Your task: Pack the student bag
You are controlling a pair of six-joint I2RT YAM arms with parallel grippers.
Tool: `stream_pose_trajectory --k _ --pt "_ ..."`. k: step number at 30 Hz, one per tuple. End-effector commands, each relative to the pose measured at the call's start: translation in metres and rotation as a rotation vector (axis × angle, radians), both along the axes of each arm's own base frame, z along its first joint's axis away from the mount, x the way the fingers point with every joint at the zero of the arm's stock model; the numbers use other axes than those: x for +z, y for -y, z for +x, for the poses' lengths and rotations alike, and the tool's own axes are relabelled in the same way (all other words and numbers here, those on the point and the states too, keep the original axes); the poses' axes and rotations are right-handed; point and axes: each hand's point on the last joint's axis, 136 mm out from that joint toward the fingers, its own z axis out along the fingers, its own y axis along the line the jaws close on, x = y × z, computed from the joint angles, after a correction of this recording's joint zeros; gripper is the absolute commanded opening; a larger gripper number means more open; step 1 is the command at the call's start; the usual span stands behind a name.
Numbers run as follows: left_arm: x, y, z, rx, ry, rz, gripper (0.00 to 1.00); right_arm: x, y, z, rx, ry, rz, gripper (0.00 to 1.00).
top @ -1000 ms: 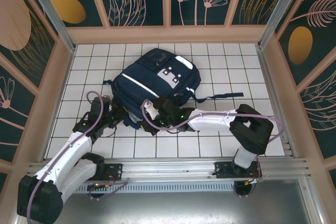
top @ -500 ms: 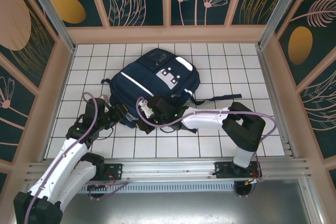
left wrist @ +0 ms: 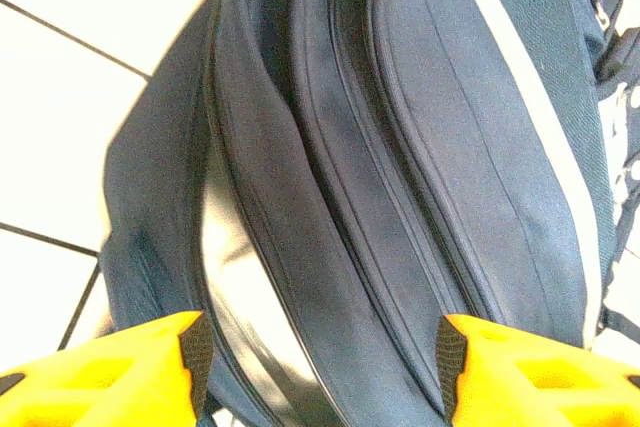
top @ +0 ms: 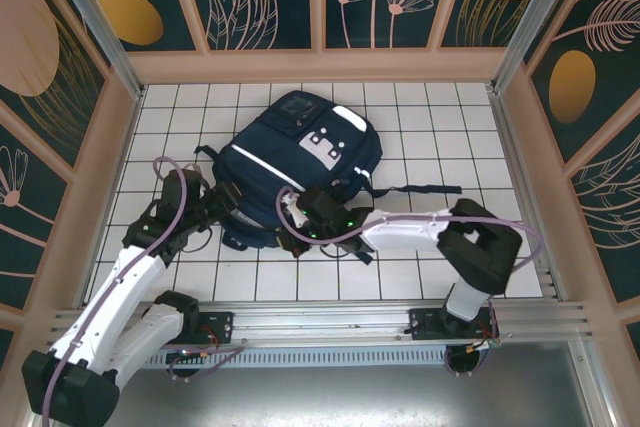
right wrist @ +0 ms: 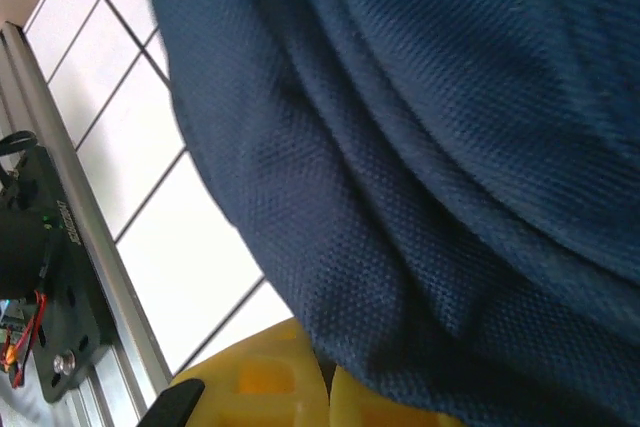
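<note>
The student bag (top: 300,152), navy with white stripes and grey-white patches, lies flat on the white tiled table (top: 430,117). My left gripper (top: 216,209) stands open at the bag's near-left edge. In the left wrist view its yellow fingers (left wrist: 150,367) frame the bag's side seams and zip lines (left wrist: 400,147), with nothing between the pads. My right gripper (top: 297,225) is at the bag's near edge. In the right wrist view its fingers (right wrist: 328,392) are pressed together with the navy fabric (right wrist: 450,127) running down into them.
A dark strap (top: 420,187) trails right from the bag across the tiles. Patterned walls close in the table on three sides. An aluminium rail (top: 330,319) with the arm bases runs along the near edge, also seen as rail (right wrist: 90,247) in the right wrist view.
My left gripper has opened and risen over the bag's near-left edge. The right gripper stays shut on the fabric, and the bag has shifted slightly.
</note>
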Motion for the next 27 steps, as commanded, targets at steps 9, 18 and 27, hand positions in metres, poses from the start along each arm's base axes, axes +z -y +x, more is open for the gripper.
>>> stream_pose_trajectory --k 9,18,27 --pt "-0.026 0.009 0.031 0.002 -0.015 -0.015 0.57 0.038 0.077 0.026 -0.186 0.095 0.051 0.0" --pt "-0.072 0.046 -0.001 -0.083 -0.057 -0.3 0.3 0.028 0.079 0.018 -0.131 0.072 0.034 0.0" --pt "-0.086 0.053 -0.012 -0.075 -0.058 -0.372 0.29 0.028 0.075 0.01 -0.098 0.053 0.056 0.0"
